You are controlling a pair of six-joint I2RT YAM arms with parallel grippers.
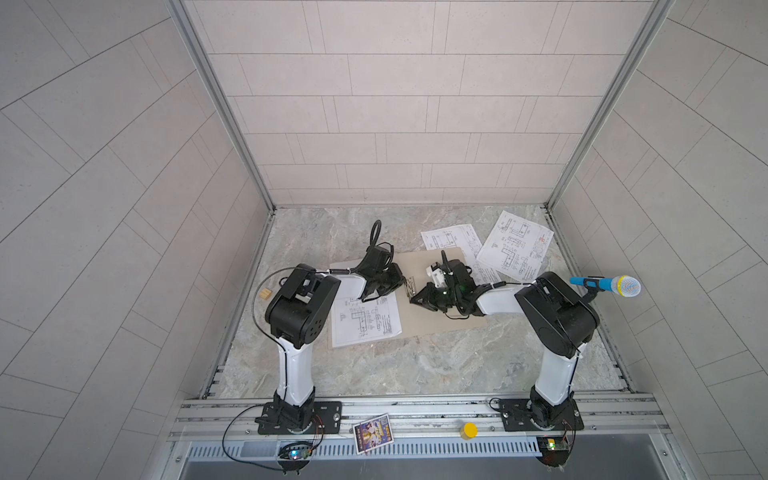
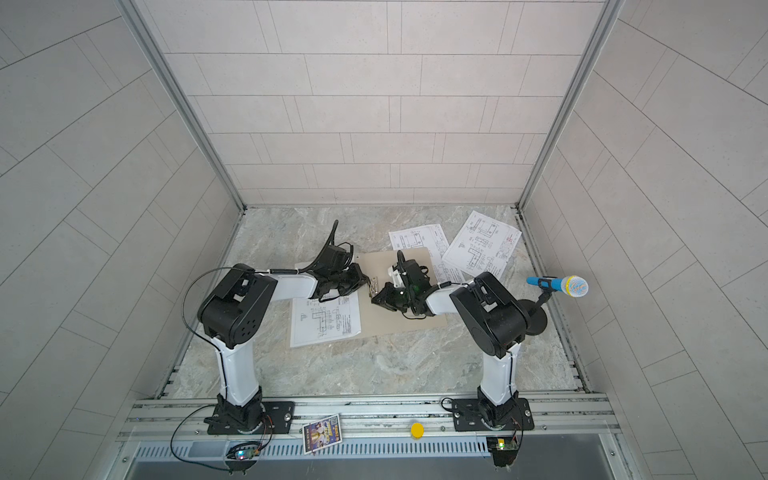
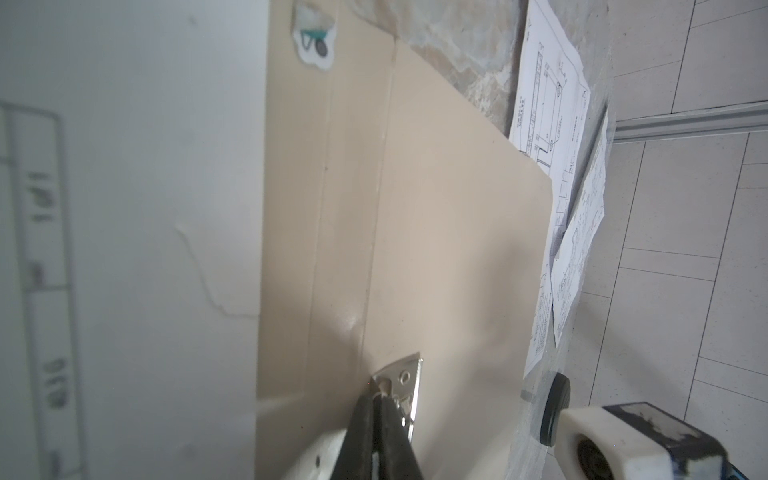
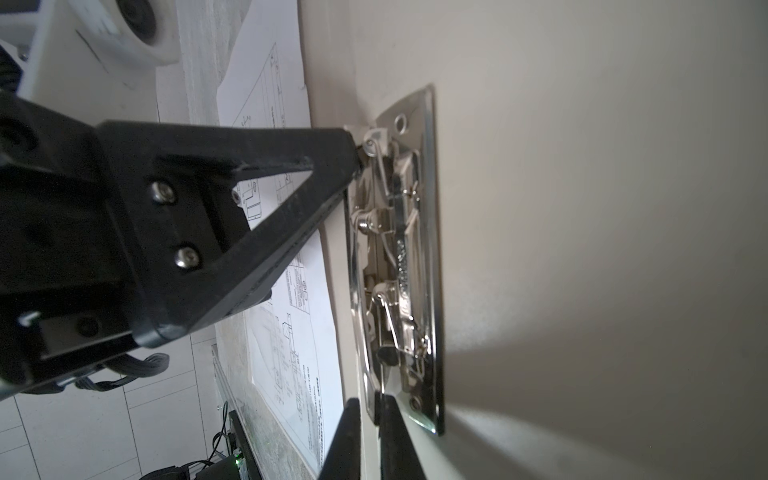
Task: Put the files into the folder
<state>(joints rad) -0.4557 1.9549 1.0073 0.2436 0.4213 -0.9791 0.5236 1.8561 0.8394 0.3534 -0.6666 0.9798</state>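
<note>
Sheets: three white printed papers [image 1: 515,245]; one lying on the open tan cardboard folder [image 1: 432,322].
Left pincer [image 3: 380,392]: closed, at silver metal clip [image 4: 415,249].
Right pincer [image 4: 371,409]: pinching clip.

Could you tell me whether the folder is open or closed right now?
Open: the folder lies spread flat, with its metal clip exposed along the inner spine.

Blue mic [image 1: 611,285] at right; pic card [image 1: 372,433] & yellow cap [image 1: 470,430] on front rail [image 1: 415,409]; wood block [image 1: 264,294] left.
</note>
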